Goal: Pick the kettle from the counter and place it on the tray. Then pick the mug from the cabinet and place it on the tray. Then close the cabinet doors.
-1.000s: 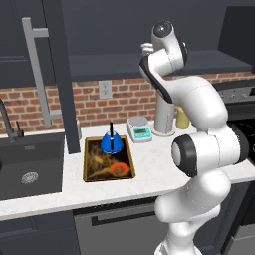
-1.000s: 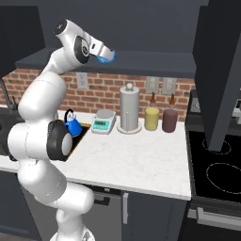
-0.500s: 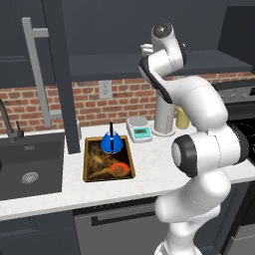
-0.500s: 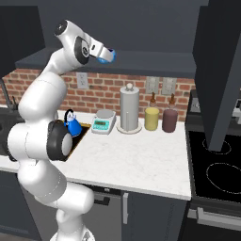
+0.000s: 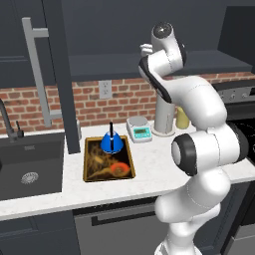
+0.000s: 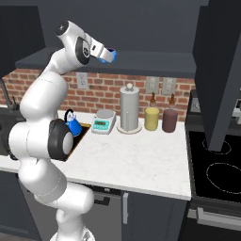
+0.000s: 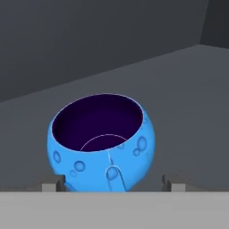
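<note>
The gripper (image 6: 109, 55) is raised to the level of the cabinet (image 6: 141, 28) shelf, and the mug (image 7: 102, 143) sits between its fingers. In the hand view the blue mug, dark inside, is close to the left tip, with a clear space before the right one, its little handle facing the camera; whether the left finger presses on its side cannot be told. In the right base view the mug shows as a blue shape at the end of the hand, just above the shelf's front edge.

Below, on the counter (image 5: 149, 164), the kettle (image 5: 112, 143) stands on the far end of the tray (image 5: 108, 159), right of the sink (image 5: 30, 162). The cabinet doors (image 5: 35, 74) stand open.
</note>
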You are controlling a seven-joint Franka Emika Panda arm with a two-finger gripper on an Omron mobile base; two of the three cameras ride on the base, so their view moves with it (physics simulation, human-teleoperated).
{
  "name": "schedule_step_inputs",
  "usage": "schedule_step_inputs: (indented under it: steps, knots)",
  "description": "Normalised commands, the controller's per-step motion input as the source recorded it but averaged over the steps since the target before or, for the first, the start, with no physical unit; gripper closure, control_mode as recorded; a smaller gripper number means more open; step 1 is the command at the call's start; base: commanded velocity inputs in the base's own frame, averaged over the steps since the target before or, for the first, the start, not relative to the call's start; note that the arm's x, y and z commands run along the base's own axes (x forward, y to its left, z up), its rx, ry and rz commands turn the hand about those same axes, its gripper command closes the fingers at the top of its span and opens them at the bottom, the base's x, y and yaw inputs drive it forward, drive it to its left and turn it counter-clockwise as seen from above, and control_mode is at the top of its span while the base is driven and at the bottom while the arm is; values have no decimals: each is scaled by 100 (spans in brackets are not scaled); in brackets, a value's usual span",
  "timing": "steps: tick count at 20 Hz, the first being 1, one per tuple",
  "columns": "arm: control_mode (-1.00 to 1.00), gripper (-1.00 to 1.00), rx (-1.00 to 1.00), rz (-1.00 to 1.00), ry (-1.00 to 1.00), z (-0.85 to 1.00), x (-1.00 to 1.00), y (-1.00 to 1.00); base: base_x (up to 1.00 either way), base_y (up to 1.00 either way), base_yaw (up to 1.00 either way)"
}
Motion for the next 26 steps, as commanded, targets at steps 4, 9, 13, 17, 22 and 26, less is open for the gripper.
schedule_step_inputs:
  steps: [4,9,13,17,22,26]
  knots:
    - [-100,100,2,0,0,0,2,0,0,0,0]
    - [-100,100,0,0,0,-2,-1,0,0,0,0]
    - [-100,100,0,0,0,-5,0,-1,0,0,0]
    - [-100,100,4,1,0,-4,-16,0,0,0,0]
    - [-100,100,9,17,0,0,-82,0,0,0,0]
    - [-100,100,6,28,0,-1,-100,2,0,0,0]
